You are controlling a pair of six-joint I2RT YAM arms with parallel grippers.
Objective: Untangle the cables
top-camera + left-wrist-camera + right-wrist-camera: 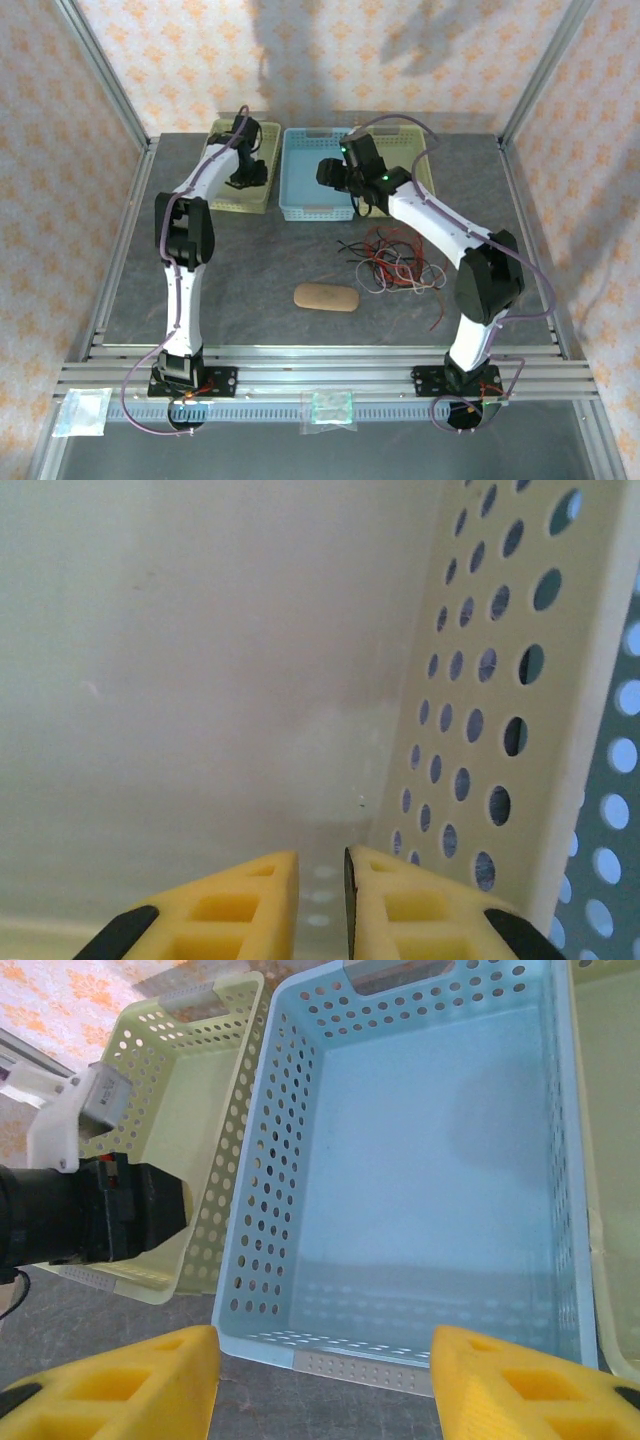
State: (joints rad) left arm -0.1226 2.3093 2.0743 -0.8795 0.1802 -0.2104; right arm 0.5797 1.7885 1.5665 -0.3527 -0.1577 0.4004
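Cables: a loose tangle of thin red, black and white wires (pixel 395 260) is seen on the grey table top (pixel 250 270), beside the right arm's elbow and well apart from both grippers.
Left gripper (pixel 320 860): held low inside the pale yellow perforated plastic basket (pixel 480 680); the yellow fingers (pixel 255 900) are brought almost together with a narrow slit between them, and no wire can be made out in it.
Right gripper (pixel 325 1345): jaws spread wide and empty, poised over the near rim of the light blue perforated plastic basket (pixel 260 1210).
Risk, left: the basket wall could be caught and the basket tipped or dragged if the arm is lifted at a slant.
Risk, right: the rim could be struck if the gripper is lowered from here.
Risk, tangle: knots could be tightened if one strand is pulled alone; several strands could be pinched at once.
Risk, arms: the two wrists are close, so a clash is possible if the paths are crossed.
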